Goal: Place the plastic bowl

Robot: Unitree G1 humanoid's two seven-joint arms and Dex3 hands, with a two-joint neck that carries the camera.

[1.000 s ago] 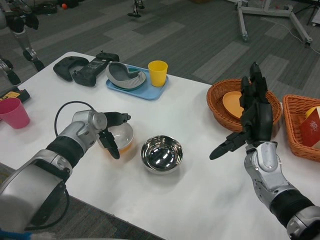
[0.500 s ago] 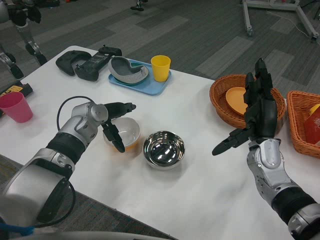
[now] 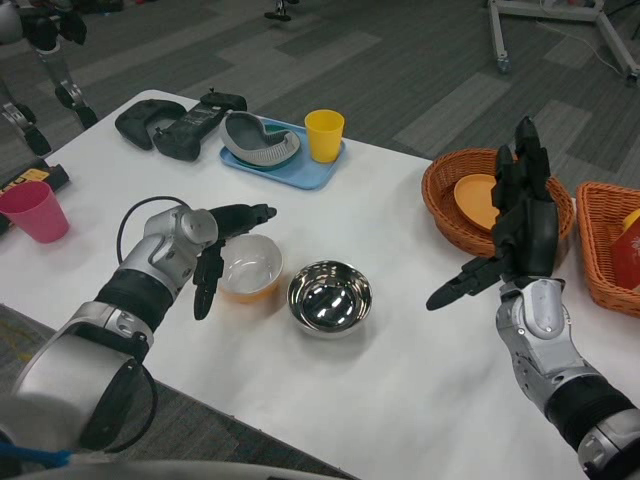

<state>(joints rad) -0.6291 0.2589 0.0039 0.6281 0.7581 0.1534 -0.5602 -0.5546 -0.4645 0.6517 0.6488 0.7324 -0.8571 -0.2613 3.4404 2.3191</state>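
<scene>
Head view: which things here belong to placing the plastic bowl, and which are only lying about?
Belong to the job:
plastic bowl
left hand beside it

Lying about:
steel bowl
yellow cup on blue tray
pink cup
wicker basket with orange plate
right hand, raised, holding nothing

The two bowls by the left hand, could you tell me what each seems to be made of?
Orange bowl: probably plastic, with a matte white inside, an orange outside and no reflections. Silver bowl: likely polished steel, since its mirror-bright inside reflects the room.
</scene>
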